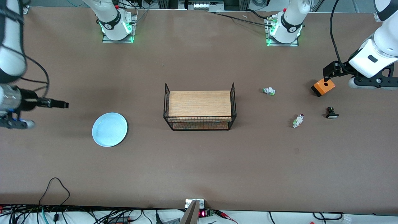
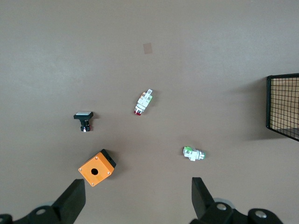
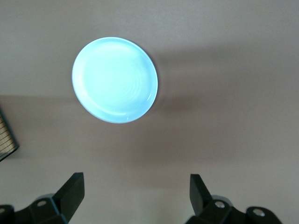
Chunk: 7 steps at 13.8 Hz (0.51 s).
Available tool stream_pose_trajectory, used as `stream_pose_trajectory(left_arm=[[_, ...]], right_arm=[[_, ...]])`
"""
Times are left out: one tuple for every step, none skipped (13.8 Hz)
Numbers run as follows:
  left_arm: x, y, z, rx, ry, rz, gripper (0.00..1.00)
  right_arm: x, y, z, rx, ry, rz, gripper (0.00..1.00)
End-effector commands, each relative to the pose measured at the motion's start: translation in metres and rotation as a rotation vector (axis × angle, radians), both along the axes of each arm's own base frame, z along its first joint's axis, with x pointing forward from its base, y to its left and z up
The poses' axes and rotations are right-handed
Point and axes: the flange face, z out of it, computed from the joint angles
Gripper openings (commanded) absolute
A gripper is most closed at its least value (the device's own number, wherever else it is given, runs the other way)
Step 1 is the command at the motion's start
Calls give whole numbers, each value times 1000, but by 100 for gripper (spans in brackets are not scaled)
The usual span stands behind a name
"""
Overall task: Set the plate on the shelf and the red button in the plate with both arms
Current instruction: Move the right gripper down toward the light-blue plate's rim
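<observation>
The pale light-blue plate [image 1: 109, 129] lies flat on the table toward the right arm's end; it also shows in the right wrist view [image 3: 115, 80]. The red button [image 1: 298, 120], a small white part with a dark-red cap, lies on its side toward the left arm's end and shows in the left wrist view [image 2: 143, 102]. My right gripper [image 3: 136, 179] is open and empty, high over the table near the plate. My left gripper [image 2: 138, 186] is open and empty, high over the table beside the orange box.
A black wire rack [image 1: 199, 107] with wooden shelves stands mid-table. Near the red button lie an orange box [image 1: 323, 87] with a round hole, a white part with a green tip [image 1: 268, 91] and a black-and-white square-capped button [image 1: 331, 113].
</observation>
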Motion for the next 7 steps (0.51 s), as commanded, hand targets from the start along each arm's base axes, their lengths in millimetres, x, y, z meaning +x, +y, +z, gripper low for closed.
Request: stream_pose_trajectory(left_arm=[[0,2,6,-14,7,-14,100],[0,2,6,-14,7,-14,100],[0,2,6,-14,7,-14,100],[0,2,6,-14,7,-14,100],[0,2,6,-14,7,-14,100],[0,2,6,-14,7,-14,100],[0,2,6,-14,7,-14,100]], right_arm=[[14,0,-28,-17,4,-6,100],[19,-4,-46,-18,9,-12,100],[24,-9,-62,-21,-1,-17,100],[27,-14,-76,-20,-4,-23,100],[31,-14,-90,-23,-11,-14,100],[34,-13,-99,-26,-18,-11,100],[36,-12,-112,-26,-23,-6,100]])
